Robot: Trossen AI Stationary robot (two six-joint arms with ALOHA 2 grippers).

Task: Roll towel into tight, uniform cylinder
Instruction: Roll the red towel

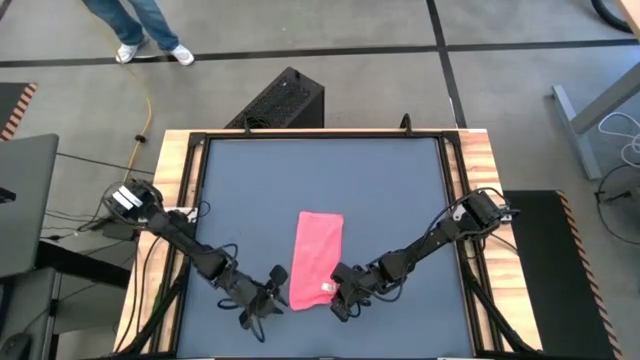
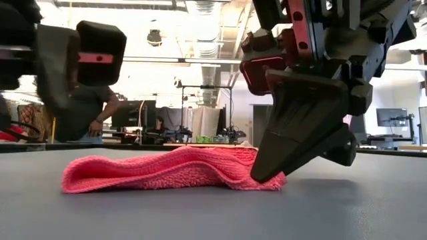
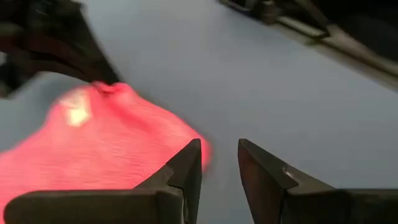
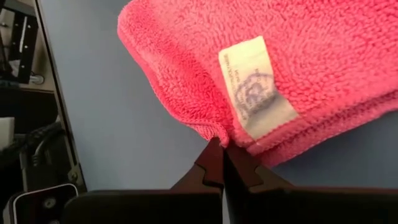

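One pink towel (image 1: 317, 258), folded narrow, white tag (image 4: 256, 87) showing, lies flat.

Both arms reach in low from the table's 2 sides, elbows bent, wrists angled toward each other. The left gripper (image 1: 272, 290) sits low with its 2 fingers (image 3: 186, 171) parted by a narrow gap, nothing between them, the towel (image 1: 318, 258) just beside its tips. The right gripper (image 4: 224, 163) has its fingertips pressed together, pinching the towel's edge at its tips.
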